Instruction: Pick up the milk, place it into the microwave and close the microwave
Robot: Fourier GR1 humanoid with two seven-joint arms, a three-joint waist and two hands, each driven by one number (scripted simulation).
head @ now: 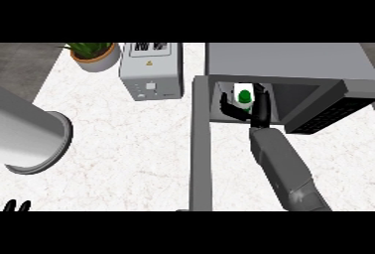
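Inside the microwave, the right hand is reaching through the open front, its black fingers and thumb curling round the milk, a small white container with a green cap. The milk is sitting within the cavity, toward its left side, and the hand is wrapping it from below and from both sides, so only the top of the container is showing. The grey right forearm is stretching up from the lower edge of the view to the cavity's mouth.

The microwave door is standing wide open, swung out toward the viewer as a long grey panel along the left of the opening. The dark control panel is lying at the right of the cavity.

At the lower left corner, only the tips of the left hand are showing, fingers pointing up and apart, holding nothing.

On the white marbled tabletop, a grey toaster is standing just left of the microwave, and a potted plant is sitting farther left near the back. A large grey cylinder is filling the left edge of the view.
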